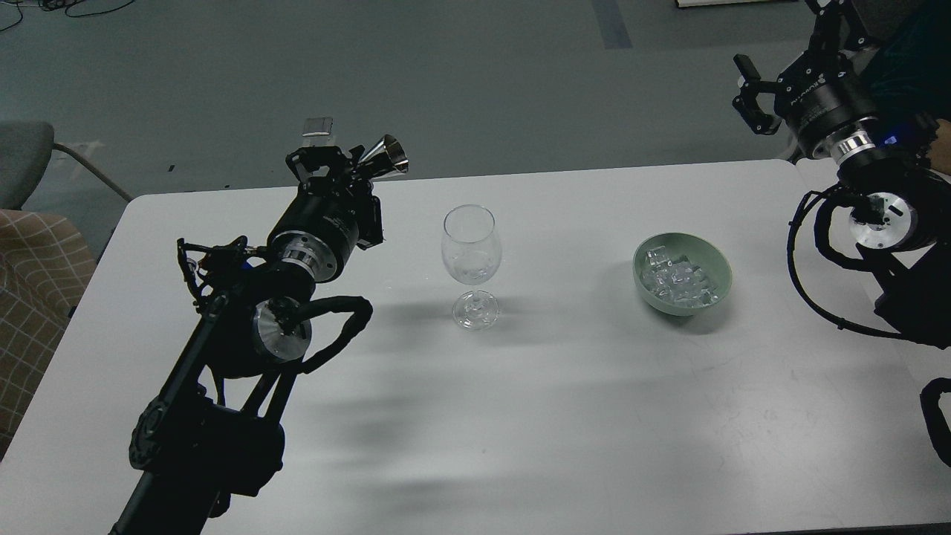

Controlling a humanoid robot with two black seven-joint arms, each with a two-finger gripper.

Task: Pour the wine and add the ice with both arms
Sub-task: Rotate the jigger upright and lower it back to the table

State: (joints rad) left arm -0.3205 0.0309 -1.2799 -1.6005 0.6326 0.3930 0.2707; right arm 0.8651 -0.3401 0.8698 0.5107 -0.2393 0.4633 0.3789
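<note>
**A:** Reading your table from the left: your left gripper [349, 172] is clamped on a shiny metal jigger [384, 157], held up over the far left part of the table [565, 416], well apart from the wine glass [470, 261]. The jigger's open cone points up and to the right, not down at the glass.

**B:** So is the pour done?

**A:** That is how you should judge it — the jigger is clear of the rim and not tipped over the bowl of the glass. The glass stands upright near the table's middle, and I cannot tell whether there is liquid in it; it looks clear, with only glints low in the bowl.

**B:** And the ice?

**A:** Untouched, as far as you can see. The ice [677, 281] lies in a pile of clear cubes inside the green bowl [717, 261], to the right of the glass and apart from it. No cube shows in the glass.

**B:** The right side?

**A:** Your right gripper [752, 100] hangs high beyond the table's far right corner, holding nothing — its fingers appear spread, well away from the bowl. The ice half of the job is all yours to do.
</note>
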